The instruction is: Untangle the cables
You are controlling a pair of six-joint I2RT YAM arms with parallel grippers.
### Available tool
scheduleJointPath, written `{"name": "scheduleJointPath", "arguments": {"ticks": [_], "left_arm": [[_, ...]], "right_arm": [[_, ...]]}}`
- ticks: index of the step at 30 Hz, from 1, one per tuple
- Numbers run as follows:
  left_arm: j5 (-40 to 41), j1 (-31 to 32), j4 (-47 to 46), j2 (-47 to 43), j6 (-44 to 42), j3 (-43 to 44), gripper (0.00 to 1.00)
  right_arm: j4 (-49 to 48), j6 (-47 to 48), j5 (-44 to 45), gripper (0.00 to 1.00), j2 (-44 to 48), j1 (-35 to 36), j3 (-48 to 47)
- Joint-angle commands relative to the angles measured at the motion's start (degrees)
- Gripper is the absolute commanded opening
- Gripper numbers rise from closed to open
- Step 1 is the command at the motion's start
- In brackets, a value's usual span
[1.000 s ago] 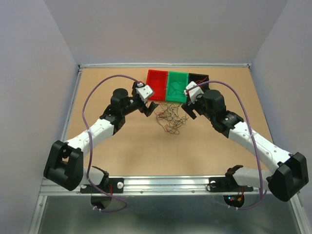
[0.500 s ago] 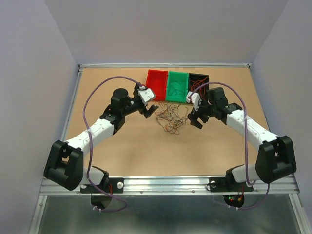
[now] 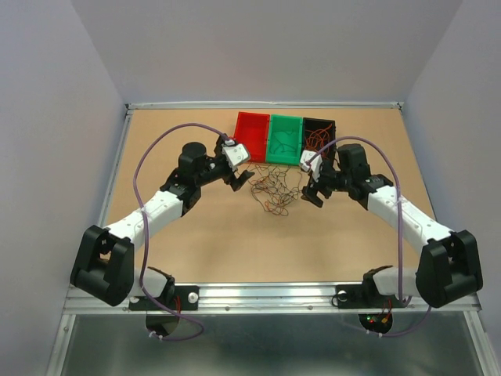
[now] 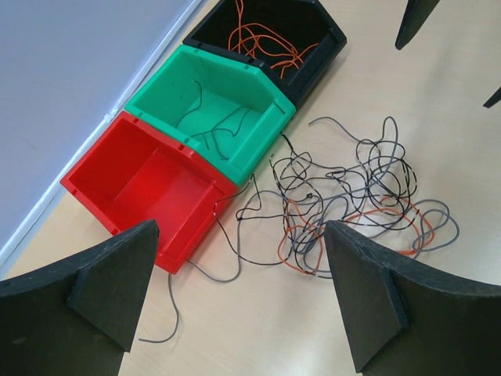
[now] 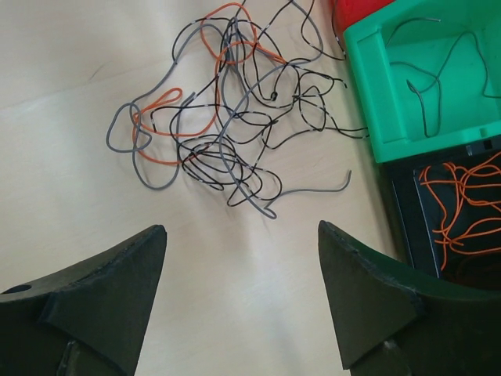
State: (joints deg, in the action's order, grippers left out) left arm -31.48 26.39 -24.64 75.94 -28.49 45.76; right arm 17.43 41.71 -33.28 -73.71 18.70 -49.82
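Observation:
A tangle of thin black, grey and orange cables [image 3: 272, 188] lies on the table in front of three bins; it shows in the left wrist view [image 4: 352, 196] and the right wrist view [image 5: 227, 125]. My left gripper [image 3: 236, 179] is open and empty, just left of the tangle. My right gripper [image 3: 311, 192] is open and empty, just right of it. The red bin [image 4: 149, 188] is empty. The green bin [image 4: 211, 102] holds a few dark cables. The black bin [image 4: 274, 31] holds orange cables.
The bins [image 3: 286, 139] stand in a row at the back middle of the table. A loose grey cable end [image 4: 168, 313] lies by the red bin. Raised rails run along the table's edges [image 3: 125, 141].
My right arm has swung down and in, from beside the black bin to the tangle's right side. My left gripper has barely moved. The tangle lies as before.

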Motion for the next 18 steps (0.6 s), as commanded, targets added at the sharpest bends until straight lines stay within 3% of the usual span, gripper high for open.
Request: {"name": "scheduleJointPath", "arguments": {"ticks": [1,14,18], "left_arm": [[-1.3,-0.03,-0.76,-1.76,-0.95,1.35,0.99],[-1.91,-0.03,1.09,-1.24,-1.48,2.23,0.99],[-2.0,0.06,1.44,-0.97,-1.57,2.41,0.99]], "right_arm": [[-5.83,-0.14,-2.84,0.81,-2.13,-0.33,1.13],[-15.05,-3.48,-1.18,0.71,-10.91,0.02,1.31],[-15.58,-3.66,1.19,0.63,-14.7,1.34,0.61]]}}
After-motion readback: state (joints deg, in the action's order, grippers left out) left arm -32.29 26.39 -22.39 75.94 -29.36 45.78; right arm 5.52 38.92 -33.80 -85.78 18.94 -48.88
